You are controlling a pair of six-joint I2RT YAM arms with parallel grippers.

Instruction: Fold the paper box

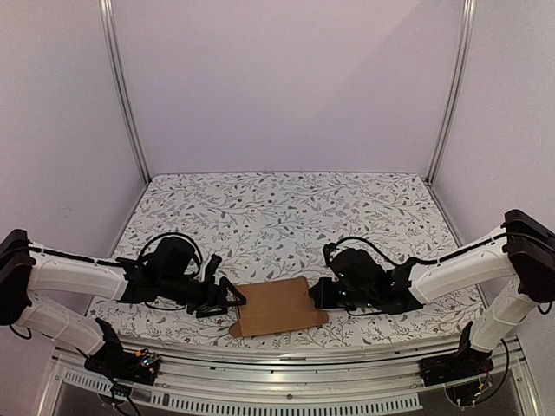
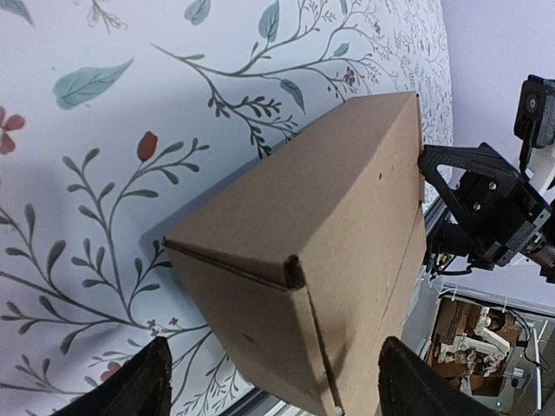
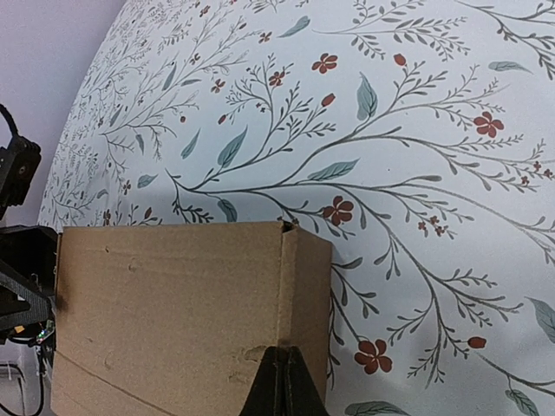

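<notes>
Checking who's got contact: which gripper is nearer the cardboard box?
Right, narrowly. The right gripper, shut, rests against the right end of the box; the left gripper, open, straddles the left end.

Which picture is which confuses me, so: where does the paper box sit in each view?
Top external: paper box at bottom centre, at the near edge of the floral tablecloth.
Left wrist: paper box fills the centre to lower right.
Right wrist: paper box at lower left.
Shared landmark: the floral tablecloth, under the box in every view.
</notes>
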